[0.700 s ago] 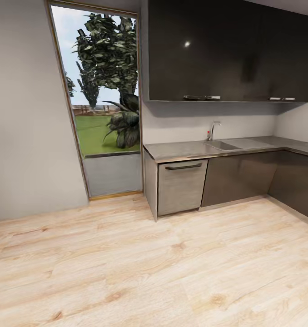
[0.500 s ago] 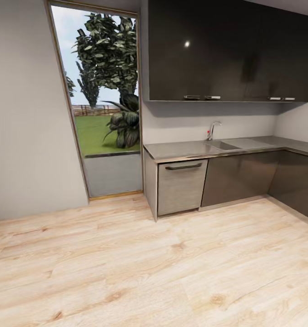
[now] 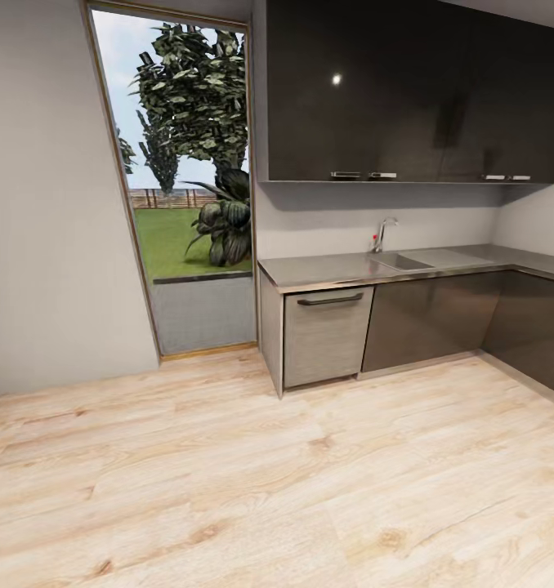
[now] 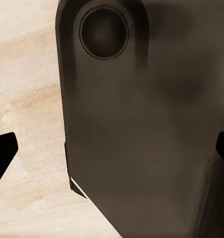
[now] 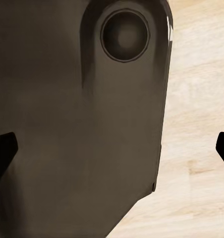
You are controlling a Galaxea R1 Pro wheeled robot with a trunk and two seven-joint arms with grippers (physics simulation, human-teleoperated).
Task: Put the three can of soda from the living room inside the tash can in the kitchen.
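Note:
I am facing the kitchen, with glossy dark upper cabinets (image 3: pixel 408 90) and a grey worktop (image 3: pixel 342 268) that carries a sink (image 3: pixel 401 261) and a chrome tap (image 3: pixel 381 233). The soda cans and the trash can are out of view. My left gripper (image 4: pixel 112 151) is open, its dark fingertips (image 4: pixel 3 154) spread wide with nothing between them, and it hangs beside a dark part of my own body (image 4: pixel 141 124) above the floor. My right gripper (image 5: pixel 112 151) is open and empty too, its fingertips (image 5: pixel 3 148) wide apart.
A tall window (image 3: pixel 187 180) with trees behind it stands to the left of the cabinets. A grey dishwasher front (image 3: pixel 326 335) sits under the worktop's left end. Dark lower cabinets (image 3: pixel 432 318) turn a corner at the right. Light wood floor (image 3: pixel 269 490) stretches in front.

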